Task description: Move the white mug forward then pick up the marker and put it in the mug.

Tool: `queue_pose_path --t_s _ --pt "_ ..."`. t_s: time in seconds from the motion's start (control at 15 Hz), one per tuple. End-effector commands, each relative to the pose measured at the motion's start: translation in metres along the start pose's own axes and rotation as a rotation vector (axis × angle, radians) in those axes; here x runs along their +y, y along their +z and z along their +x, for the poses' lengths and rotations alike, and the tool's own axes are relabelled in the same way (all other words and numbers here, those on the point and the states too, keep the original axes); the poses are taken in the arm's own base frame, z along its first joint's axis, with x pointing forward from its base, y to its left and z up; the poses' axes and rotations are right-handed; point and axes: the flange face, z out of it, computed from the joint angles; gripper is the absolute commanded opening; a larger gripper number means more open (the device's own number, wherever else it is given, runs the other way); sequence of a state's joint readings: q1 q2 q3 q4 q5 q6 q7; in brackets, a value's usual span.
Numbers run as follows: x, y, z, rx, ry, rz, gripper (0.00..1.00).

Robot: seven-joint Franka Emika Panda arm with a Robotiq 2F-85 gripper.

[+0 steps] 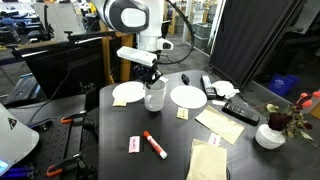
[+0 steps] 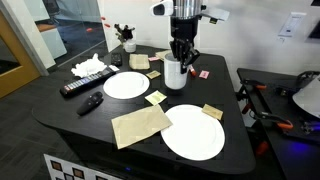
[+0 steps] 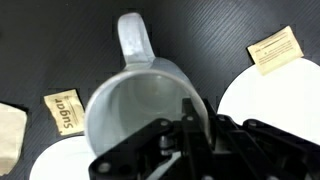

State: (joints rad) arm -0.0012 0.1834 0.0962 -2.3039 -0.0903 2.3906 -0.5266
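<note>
Tool: one. It was clamped on the wall of the white mug, one finger inside the rim and one outside, roughly opposite the handle.
Reason for grip: judged a rim pinch, which lets the mug be moved forward without spanning its body.
White mug: one. It hung upright and empty just above the table, between the plates and toward the edge by the robot's base.
Marker: one, red. It lay flat near the table edge farthest from the robot, well apart from the mug and just beside a small card.
Plates: two, white and bare. One lay on each side of the mug, the other opposite.
Flower pot: one, near a side edge.
Packets: two in the wrist view, each beside a plate.
Stage: judged the first step, with the marker untouched.
</note>
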Motion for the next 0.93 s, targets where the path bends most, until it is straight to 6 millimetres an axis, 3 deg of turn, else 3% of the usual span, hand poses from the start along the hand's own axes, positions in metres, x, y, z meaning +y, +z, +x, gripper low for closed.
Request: queue_pose_path --t_s 0.0,0.47,0.53,0.87 --pt "-0.006 -0.003 0.0 0.007 0.005 -0.001 0.03" --pt "-0.011 0.008 0.004 -0.005 0.003 0.005 0.03" --pt "-0.011 0.008 0.004 -0.006 0.004 0.003 0.29" --pt "-0.014 0.0 0.004 0.003 0.001 -0.012 0.66"
